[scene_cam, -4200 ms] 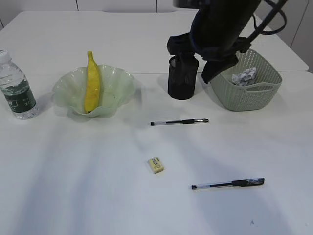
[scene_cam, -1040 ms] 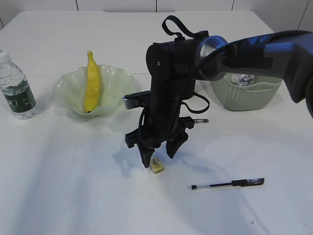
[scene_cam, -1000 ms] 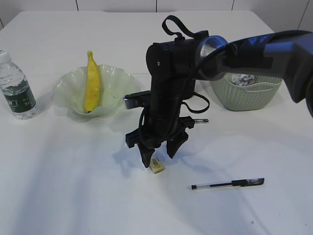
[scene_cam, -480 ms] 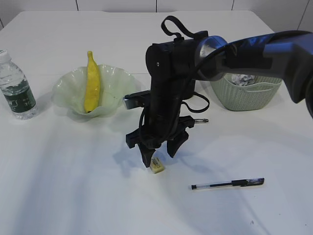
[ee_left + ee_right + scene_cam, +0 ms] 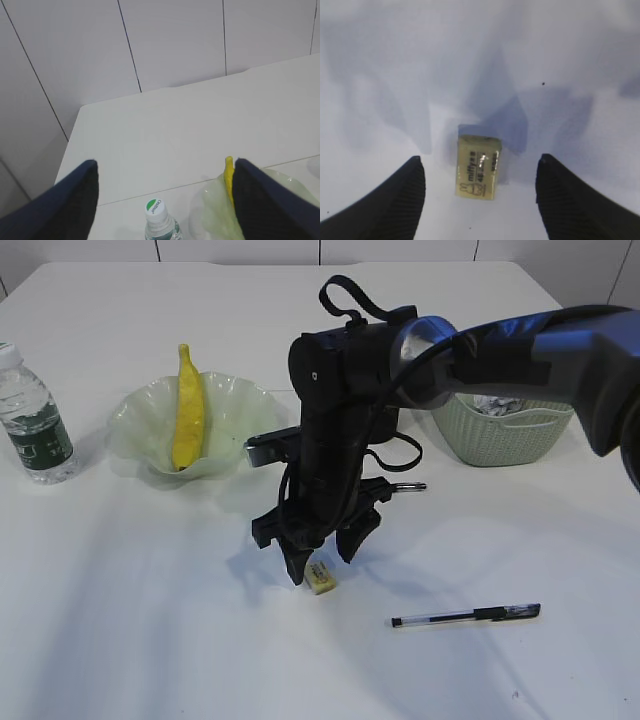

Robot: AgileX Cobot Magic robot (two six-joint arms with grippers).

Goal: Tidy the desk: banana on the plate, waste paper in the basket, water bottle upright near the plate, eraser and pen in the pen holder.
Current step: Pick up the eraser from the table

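You are looking at the desk, a plain white tabletop. At its left edge the water bottle stands upright. Just right of it sits the plate. Farther right, note the basket near the far right side. The eraser lies flat near the centre. One pen lies to its right, nearer you; a second pen, mostly hidden, lies farther back.
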